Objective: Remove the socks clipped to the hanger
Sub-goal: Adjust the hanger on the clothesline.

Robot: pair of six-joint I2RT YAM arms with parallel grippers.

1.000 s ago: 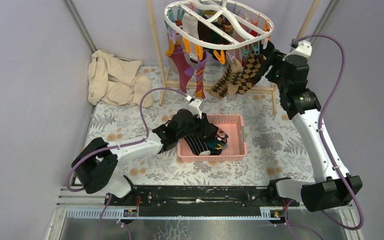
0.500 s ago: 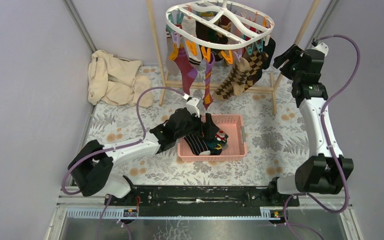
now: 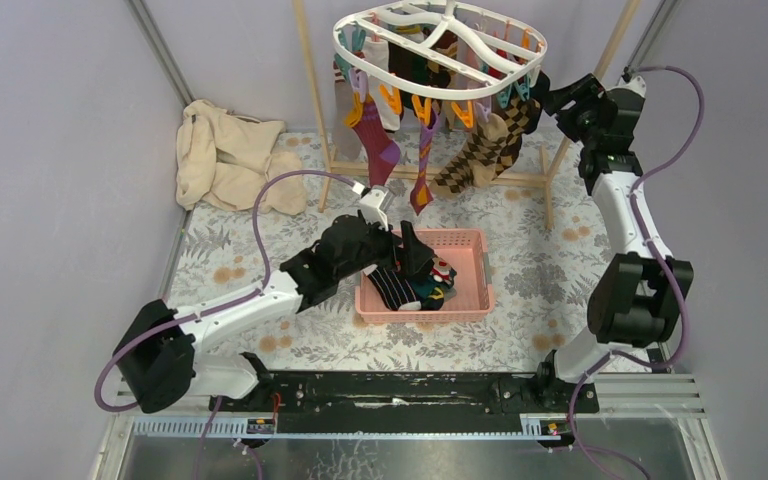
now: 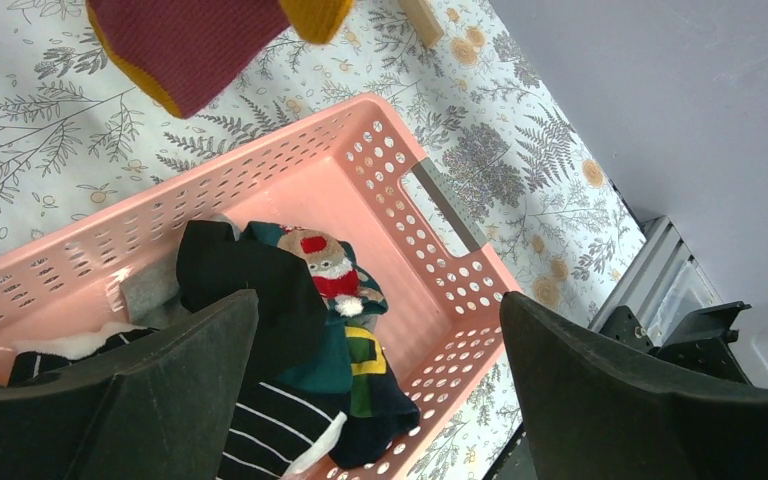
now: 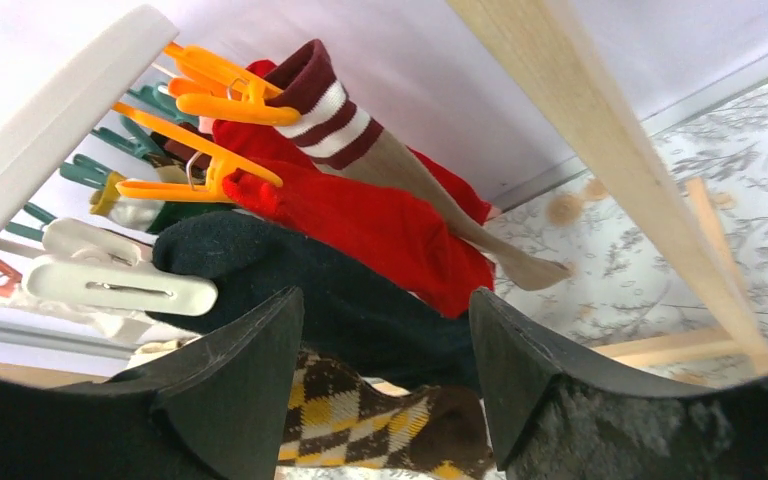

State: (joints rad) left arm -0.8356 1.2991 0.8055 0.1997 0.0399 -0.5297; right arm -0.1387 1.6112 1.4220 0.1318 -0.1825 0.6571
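The left gripper (image 4: 378,300) gapes wide and empty above a pink slotted plastic basket (image 4: 260,160) holding loose black, striped and Santa-patterned socks. The right gripper (image 5: 385,310), jaws parted, straddles a dark sock (image 5: 260,260) hanging from the white oval plastic hanger (image 5: 60,110), at upper centre overhead. Whether the jaws touch it is unclear. Red, striped and argyle socks hang beside it; its clip is hard to make out.

Pink slotted basket (image 3: 465,255) at the middle of the floral-patterned desk (image 3: 550,270), crumpled beige cloth (image 3: 228,158) at its far left corner, wooden pole frame (image 3: 312,110) standing at the back.
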